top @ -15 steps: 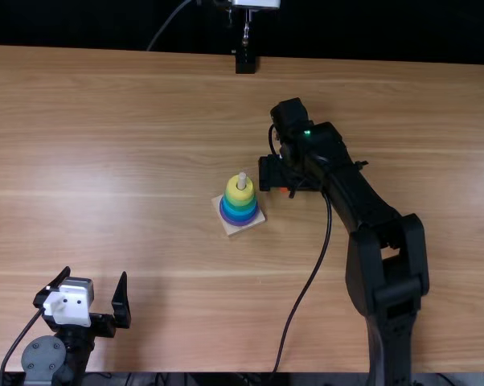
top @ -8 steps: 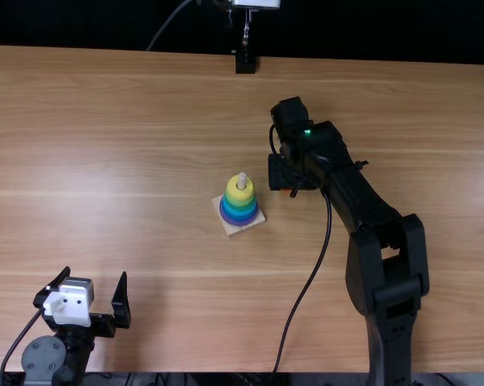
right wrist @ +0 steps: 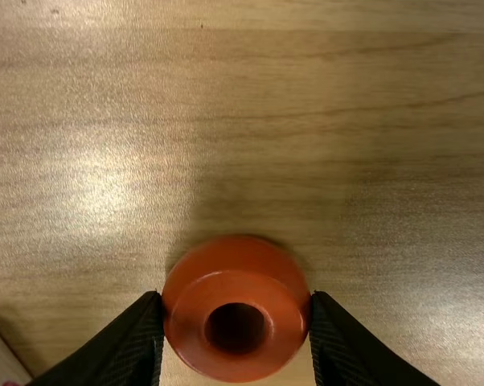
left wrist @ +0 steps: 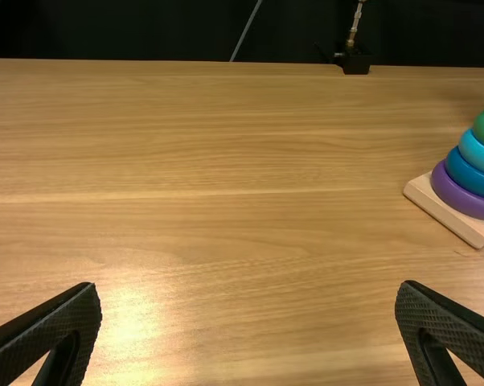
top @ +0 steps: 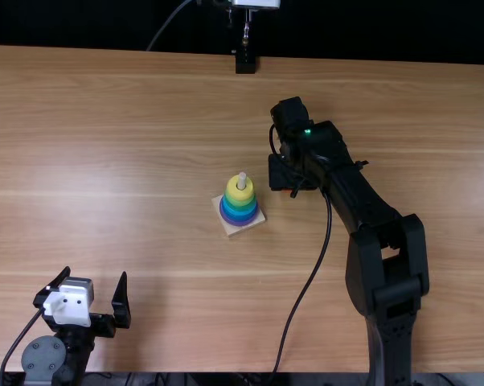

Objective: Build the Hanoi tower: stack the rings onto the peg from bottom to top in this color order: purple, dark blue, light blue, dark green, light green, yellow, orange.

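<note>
The orange ring (right wrist: pixel 235 285) is pinched by the right jaws, just right of the peg (top: pixel 242 181) in the top view, while the left jaws, lower left, are spread.

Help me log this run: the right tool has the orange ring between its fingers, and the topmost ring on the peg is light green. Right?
Not quite: the topmost ring on the peg is yellow, as the top view shows. The right tool has the orange ring.

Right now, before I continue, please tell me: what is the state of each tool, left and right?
Left tool: open, holding nothing.
Right tool: closed on the orange ring.
</note>
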You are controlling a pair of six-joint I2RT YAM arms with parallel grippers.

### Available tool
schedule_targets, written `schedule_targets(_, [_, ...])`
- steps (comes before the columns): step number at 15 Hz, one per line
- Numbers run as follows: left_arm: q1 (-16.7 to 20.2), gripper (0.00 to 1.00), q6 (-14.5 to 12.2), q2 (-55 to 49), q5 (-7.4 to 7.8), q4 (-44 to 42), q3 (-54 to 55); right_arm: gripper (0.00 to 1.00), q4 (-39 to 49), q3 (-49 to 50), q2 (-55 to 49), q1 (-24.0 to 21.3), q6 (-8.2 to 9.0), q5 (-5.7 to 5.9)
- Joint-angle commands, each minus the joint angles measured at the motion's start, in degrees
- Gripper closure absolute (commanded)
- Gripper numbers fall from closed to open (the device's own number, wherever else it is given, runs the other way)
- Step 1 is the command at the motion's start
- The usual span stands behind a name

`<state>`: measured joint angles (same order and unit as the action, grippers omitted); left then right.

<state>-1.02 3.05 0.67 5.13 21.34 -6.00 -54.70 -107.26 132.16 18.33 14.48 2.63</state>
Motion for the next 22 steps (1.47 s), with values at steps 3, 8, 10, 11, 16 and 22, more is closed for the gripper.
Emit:
schedule_targets(3, [0.3,0.00,-0.7,-0.7,1.52,4.2,6.0,1.00,-4.4,-3.4,-2.3,0.0,-3.83,0.74])
schedule_targets(8, [0.3,0.00,-0.7,-0.7,1.52,4.2,6.0,1.00,-9.1,-4.9,-9.6,0.3,-4.46,0.74])
schedule_targets(10, [0.3,0.00,-0.7,-0.7,1.52,4.2,6.0,1.00,-13.8,-7.1,-11.7,0.3,-4.46,0.64])
schedule_targets(11, [0.4,0.00,-0.7,-0.7,1.52,4.2,6.0,1.00,-16.1,-8.8,-12.3,0.4,-4.46,0.64])
schedule_targets(16, [0.3,0.00,-0.7,-0.7,1.52,4.2,6.0,1.00,-26.5,-20.3,-13.2,2.8,-4.46,0.64])
schedule_targets(22, [0.3,0.00,-0.7,-0.7,1.52,4.2,6.0,1.00,-28.3,-23.2,-15.5,10.6,-3.62,0.64])
